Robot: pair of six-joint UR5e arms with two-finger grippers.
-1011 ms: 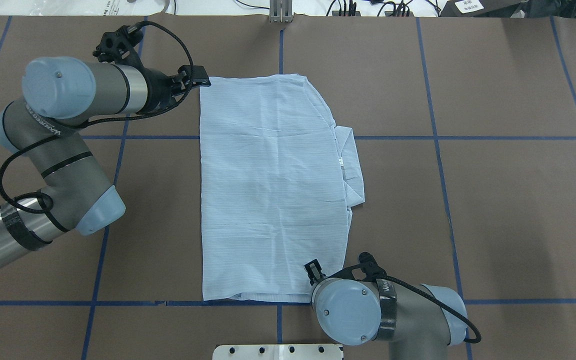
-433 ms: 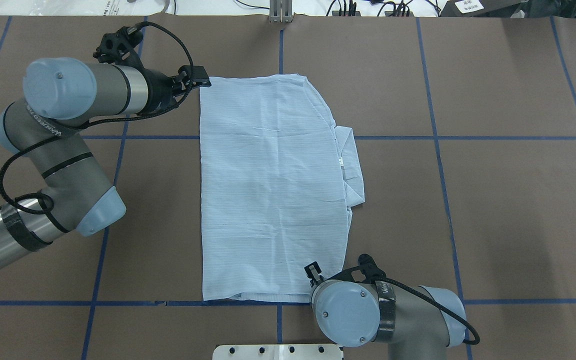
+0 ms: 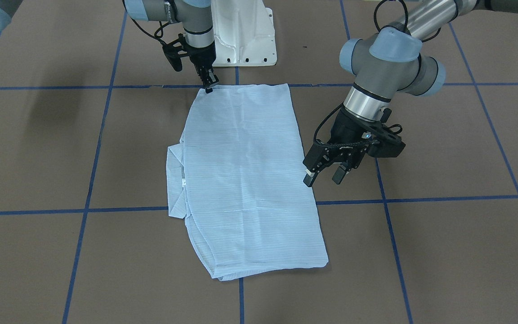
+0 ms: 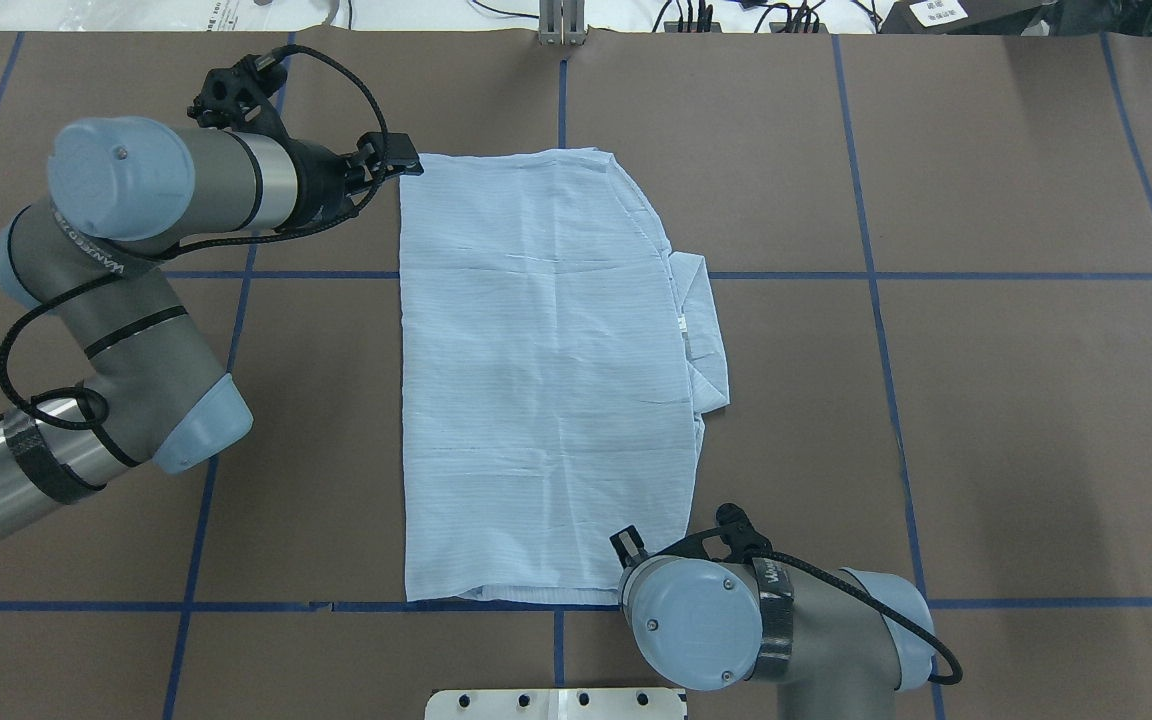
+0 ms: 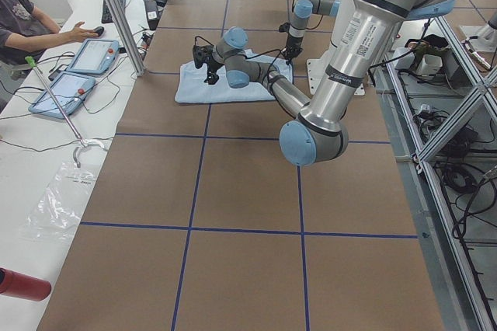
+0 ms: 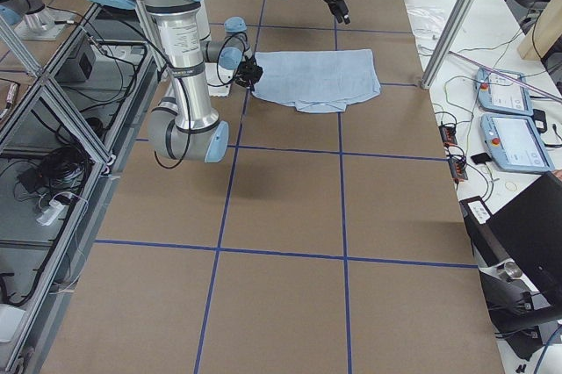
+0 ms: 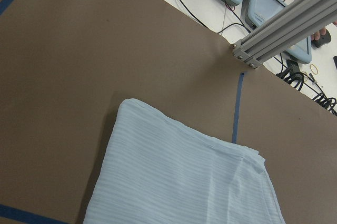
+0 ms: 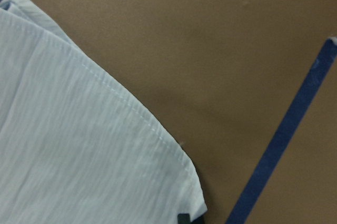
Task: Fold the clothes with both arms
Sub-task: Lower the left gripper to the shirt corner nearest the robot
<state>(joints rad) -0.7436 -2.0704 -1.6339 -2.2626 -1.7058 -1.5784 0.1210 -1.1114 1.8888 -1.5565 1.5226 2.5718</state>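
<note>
A thin, finely striped pale-blue shirt (image 4: 536, 380), folded into a long rectangle, is laid flat mid-frame on the brown table (image 4: 986, 400). The left jaws are held spread beside its edge; the right jaws are closing on its corner.

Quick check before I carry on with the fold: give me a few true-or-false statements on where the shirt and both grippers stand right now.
1. The left gripper has its fingers apart and holds nothing. True.
2. The shirt lies crumpled in a heap. False: it lies flat, folded into a rough rectangle.
3. The collar sticks out on the robot's right side of the shirt. True.
4. The left gripper is over the middle of the shirt. False: it is at the shirt's left edge.
5. The right gripper is at the shirt's corner near the white base. True.
</note>
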